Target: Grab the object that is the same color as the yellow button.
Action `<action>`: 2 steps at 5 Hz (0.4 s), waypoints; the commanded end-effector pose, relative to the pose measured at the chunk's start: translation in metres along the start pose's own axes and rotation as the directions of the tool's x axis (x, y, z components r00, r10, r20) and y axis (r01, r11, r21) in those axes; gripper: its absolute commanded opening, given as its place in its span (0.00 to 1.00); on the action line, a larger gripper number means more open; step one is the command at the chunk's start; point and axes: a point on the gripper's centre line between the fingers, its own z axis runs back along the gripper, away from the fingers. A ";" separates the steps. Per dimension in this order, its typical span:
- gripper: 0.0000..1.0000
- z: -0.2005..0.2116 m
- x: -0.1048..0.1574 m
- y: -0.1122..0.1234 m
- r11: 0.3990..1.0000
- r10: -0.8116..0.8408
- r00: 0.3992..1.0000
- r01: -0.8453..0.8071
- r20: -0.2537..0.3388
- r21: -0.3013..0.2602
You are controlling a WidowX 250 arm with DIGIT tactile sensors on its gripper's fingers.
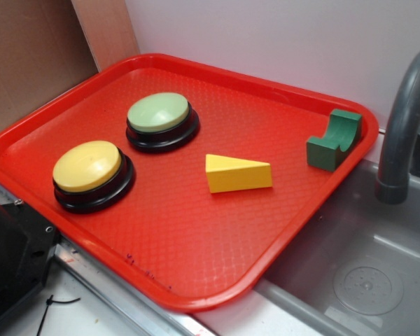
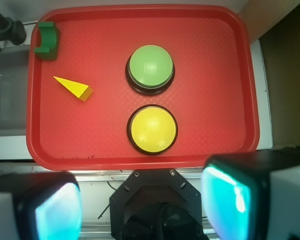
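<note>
Light was bright and even, shadows soft; the wrist view's near fingers (image 2: 57, 210) were blurred and glowing cyan.
</note>
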 end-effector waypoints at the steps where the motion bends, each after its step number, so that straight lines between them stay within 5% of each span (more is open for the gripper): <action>1: 1.00 0.000 0.000 0.000 1.000 0.000 1.000 0.000 0.000 0.000; 2: 1.00 -0.012 0.012 -0.008 0.991 -0.133 0.991 0.134 0.009 -0.013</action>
